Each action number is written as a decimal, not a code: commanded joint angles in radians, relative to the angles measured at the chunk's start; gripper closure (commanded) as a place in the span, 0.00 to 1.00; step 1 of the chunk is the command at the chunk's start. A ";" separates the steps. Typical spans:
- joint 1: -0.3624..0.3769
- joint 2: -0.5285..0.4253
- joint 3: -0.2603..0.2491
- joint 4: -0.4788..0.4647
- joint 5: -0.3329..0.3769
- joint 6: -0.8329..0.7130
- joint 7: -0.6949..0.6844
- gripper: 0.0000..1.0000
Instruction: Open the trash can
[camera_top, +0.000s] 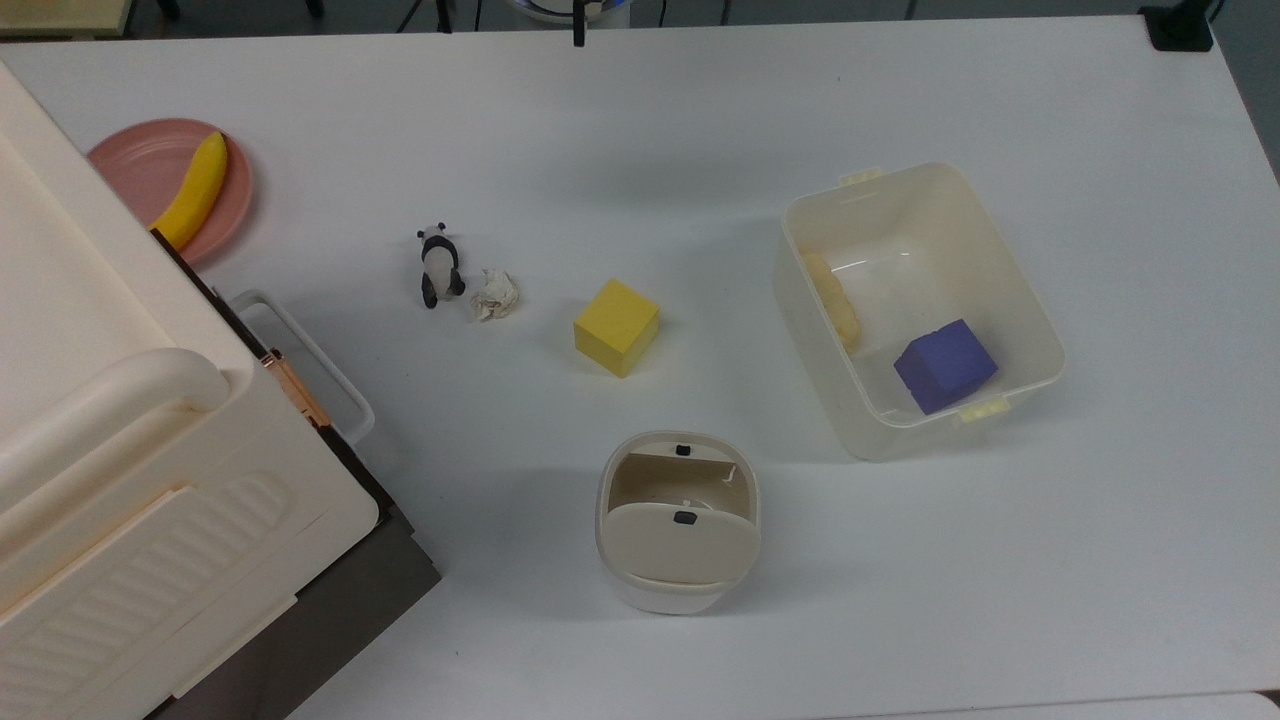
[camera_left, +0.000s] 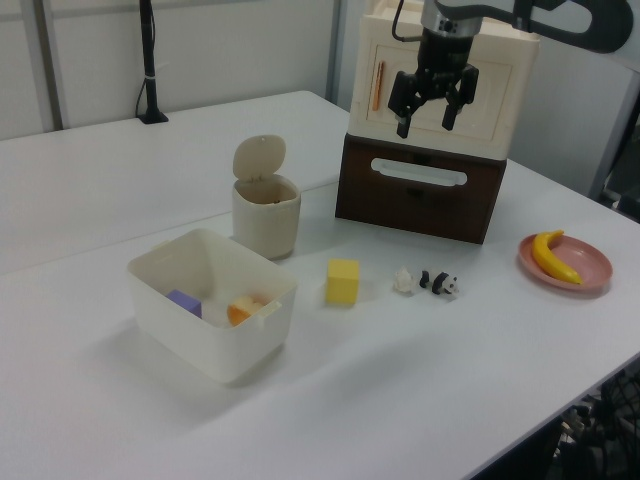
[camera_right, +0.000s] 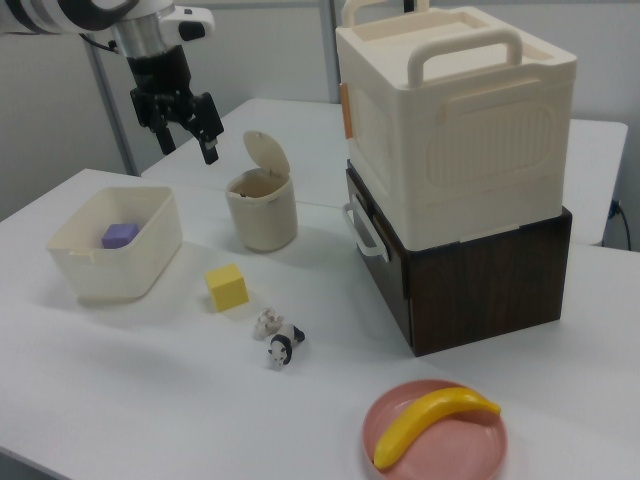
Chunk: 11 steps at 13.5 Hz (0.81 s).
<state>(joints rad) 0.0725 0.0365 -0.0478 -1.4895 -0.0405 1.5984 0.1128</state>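
Hanging high above table (camera_left: 90, 190), gripper (camera_left: 431, 112) pointing down, jaws spread, empty; trash can (camera_left: 266, 215) lid up

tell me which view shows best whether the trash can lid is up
The left view: the trash can is seen side-on, its lid standing upright behind the open mouth. The right view shows the same raised lid from the other side. The top view looks straight down, so the lid appears foreshortened over the opening.
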 joint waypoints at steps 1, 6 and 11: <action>0.013 -0.040 -0.007 -0.075 0.018 0.023 0.005 0.00; -0.014 -0.037 0.057 -0.089 0.059 0.025 -0.030 0.00; -0.057 -0.035 0.100 -0.091 0.062 0.025 -0.028 0.00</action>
<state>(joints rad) 0.0365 0.0305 0.0389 -1.5395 -0.0022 1.5993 0.0994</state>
